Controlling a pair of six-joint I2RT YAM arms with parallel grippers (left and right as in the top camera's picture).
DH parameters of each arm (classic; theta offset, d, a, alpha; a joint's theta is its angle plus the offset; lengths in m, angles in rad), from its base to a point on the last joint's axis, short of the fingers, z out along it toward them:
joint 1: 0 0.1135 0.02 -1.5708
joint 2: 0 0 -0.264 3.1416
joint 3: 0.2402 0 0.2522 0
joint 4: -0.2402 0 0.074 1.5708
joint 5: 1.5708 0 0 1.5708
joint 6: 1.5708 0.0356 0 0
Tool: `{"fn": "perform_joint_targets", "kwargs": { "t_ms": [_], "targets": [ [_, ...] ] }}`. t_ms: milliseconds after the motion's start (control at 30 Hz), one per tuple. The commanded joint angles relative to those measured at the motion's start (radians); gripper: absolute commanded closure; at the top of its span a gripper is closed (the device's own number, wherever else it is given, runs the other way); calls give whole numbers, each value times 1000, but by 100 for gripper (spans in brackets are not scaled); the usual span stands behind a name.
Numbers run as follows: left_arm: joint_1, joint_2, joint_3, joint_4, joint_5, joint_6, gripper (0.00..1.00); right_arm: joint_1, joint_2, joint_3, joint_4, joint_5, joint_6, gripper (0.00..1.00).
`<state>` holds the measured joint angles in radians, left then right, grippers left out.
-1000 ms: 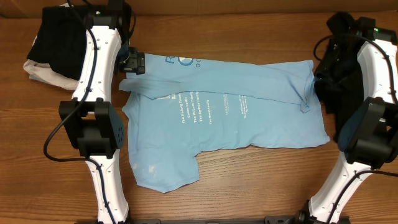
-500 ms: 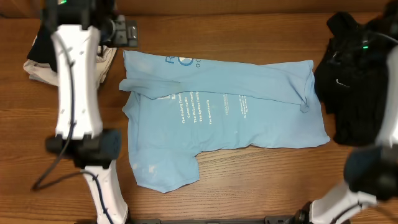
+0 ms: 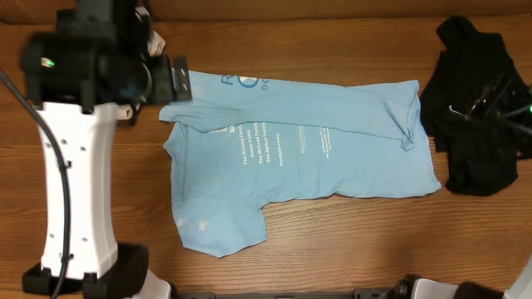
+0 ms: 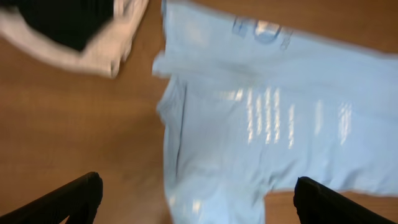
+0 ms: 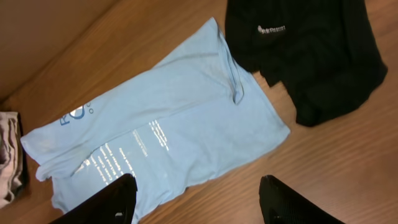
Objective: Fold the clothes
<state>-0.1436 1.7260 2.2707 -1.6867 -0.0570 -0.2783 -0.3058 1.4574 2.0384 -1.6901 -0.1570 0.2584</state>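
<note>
Overhead | blue T-shirt (image 3: 307,141) partly folded | left gripper (image 4: 198,186) released over its corner | right gripper (image 5: 198,183) released, above

T-shirt (image 3: 299,158) partly folded mid-surface (image 3: 349,249). Top (image 3: 470,116) bunched just beside its right edge. Garment pile (image 4: 68,28) near shirt's far left corner.

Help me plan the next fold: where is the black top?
In the overhead view the black top lies crumpled at the table's right side, just beside the blue T-shirt's right edge.
</note>
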Motion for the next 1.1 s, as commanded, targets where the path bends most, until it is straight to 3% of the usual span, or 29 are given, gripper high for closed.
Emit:
{"fn": "perform_joint_targets", "kwargs": {
  "t_ms": [0,200,533,700,1067],
  "targets": [
    [-49,-125,-205,6,-132,-184,0,3,-106,-98,6,23,93,33],
    [-87,-312,-674,161,-97,-351,0,3,-271,-409,125,23,137,33],
    [-87,-426,-1302,439,213,-385,0,3,-294,-739,304,-55,131,34],
    [-87,-425,-1479,522,309,-372,2,3,-280,-808,364,-55,127,34],
    [-87,-425,-1641,643,310,-390,14,3,-279,-821,397,-54,128,34]
  ]
}}
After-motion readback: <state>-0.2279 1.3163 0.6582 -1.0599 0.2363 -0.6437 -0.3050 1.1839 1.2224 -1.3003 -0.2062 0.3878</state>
